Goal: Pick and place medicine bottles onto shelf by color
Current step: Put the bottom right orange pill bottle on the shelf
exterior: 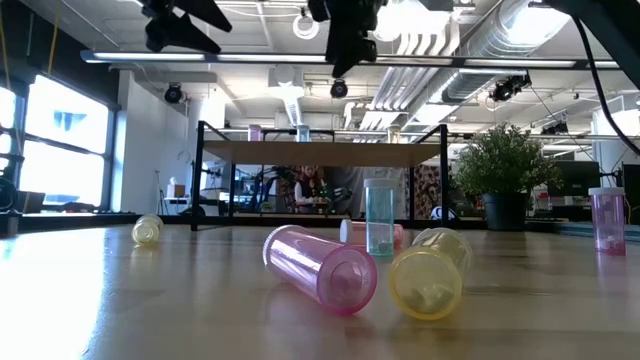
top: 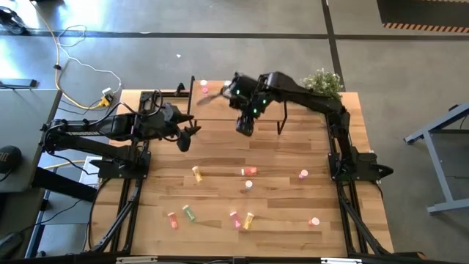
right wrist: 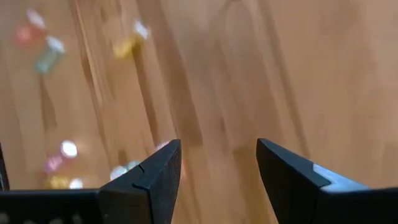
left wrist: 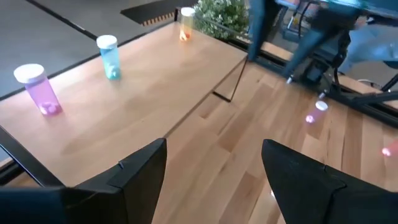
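1. Three bottles are seen standing on the shelf (left wrist: pixel 143 99) in the left wrist view: a pink bottle (left wrist: pixel 38 90), a blue-green bottle (left wrist: pixel 109 57) and an orange bottle (left wrist: pixel 186 23) toward the far end by the plant (top: pixel 322 81).
2. The remaining medicine bottles (top: pixel 245 172) are scattered over the wooden tabletop (top: pixel 220 150) between the shelf and the near edge, most of them lying on their sides; in the low view a pink one (exterior: pixel 320 267) and a yellow one (exterior: pixel 430 272) lie nearest the camera.
3. The right gripper (top: pixel 245 125) is held above the tabletop just in front of the shelf, jaws spread and nothing between them.
4. The left gripper (top: pixel 187 139) is held beside the shelf's left end, jaws likewise released and empty.
5. The step in hand is judged to be a reach for a fresh bottle, with neither arm yet down at one.
6. For the next move, a descent to one loose bottle is called for; a lying bottle would have to be straddled across its body before the jaws are closed, and its colour matched to a place on the shelf.
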Controlling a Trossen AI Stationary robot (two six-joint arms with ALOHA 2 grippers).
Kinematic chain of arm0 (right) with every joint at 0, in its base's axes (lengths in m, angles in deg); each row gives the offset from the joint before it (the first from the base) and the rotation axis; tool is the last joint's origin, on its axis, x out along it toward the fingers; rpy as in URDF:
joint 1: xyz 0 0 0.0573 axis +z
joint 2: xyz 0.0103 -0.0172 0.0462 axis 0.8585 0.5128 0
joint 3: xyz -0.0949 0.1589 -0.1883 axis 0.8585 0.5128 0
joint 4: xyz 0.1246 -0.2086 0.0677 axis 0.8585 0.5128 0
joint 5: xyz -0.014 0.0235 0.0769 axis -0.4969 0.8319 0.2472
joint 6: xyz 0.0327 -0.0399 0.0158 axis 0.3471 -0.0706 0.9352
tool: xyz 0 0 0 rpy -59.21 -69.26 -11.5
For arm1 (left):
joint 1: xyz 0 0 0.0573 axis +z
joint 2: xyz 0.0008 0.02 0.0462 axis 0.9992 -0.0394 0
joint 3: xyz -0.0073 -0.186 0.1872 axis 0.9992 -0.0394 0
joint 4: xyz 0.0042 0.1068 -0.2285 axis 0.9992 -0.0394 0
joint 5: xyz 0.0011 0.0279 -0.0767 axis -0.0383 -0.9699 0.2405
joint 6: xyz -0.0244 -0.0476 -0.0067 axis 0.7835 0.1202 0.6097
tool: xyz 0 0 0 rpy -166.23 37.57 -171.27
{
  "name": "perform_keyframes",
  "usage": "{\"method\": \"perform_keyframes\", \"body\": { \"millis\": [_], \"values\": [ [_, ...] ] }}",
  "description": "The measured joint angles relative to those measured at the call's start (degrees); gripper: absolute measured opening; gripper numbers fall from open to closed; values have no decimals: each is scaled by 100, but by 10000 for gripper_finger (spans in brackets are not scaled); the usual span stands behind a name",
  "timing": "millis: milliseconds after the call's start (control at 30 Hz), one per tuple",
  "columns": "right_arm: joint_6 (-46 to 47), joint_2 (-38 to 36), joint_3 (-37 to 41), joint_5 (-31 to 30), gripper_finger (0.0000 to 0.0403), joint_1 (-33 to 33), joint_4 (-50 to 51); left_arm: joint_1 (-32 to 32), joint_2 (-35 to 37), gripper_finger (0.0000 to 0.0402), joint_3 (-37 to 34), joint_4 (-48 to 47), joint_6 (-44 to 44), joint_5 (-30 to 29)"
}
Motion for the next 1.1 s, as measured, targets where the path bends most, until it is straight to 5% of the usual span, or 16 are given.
{"method": "perform_keyframes", "body": {
  "millis": [400,767,1100],
  "values": [
    [265,-145,435,-775,199,1054,744,-17,0,255,0,-69,-3,35],
    [1285,-1515,3177,-858,199,1576,21,-17,0,255,0,-67,-153,31],
    [3660,-3054,4986,-508,199,2330,-453,-17,-2,255,0,-67,-109,24]
  ]
}}
